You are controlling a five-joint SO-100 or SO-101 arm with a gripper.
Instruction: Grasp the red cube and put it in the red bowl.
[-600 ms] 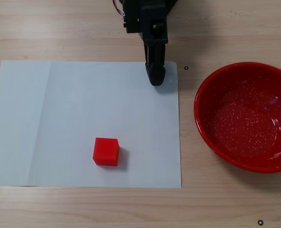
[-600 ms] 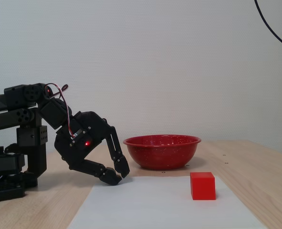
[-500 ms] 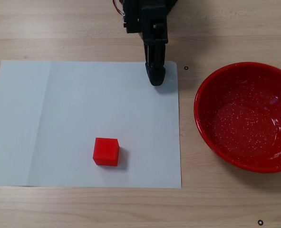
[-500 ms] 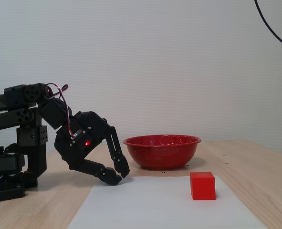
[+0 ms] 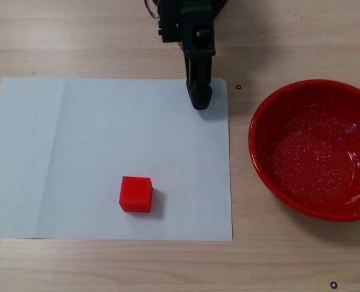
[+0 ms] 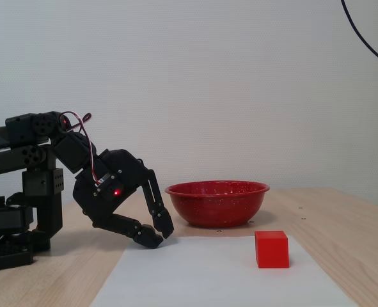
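The small, bright red-orange plastic cube (image 5: 136, 194) is seen lying free on a white paper sheet (image 5: 58, 158) spread over the light wooden surface (image 5: 76, 36), well apart from the black two-finger end effector (image 5: 199, 103), which hangs low over the sheet's far edge with its fingers nearly closed and nothing held. The large, glossy red speckled bowl (image 5: 260, 164) is set beside the sheet, empty. The reach is judged the step in hand; nothing is grasped yet. For the next move, the fingers would need to be spread and the end effector brought over the cube
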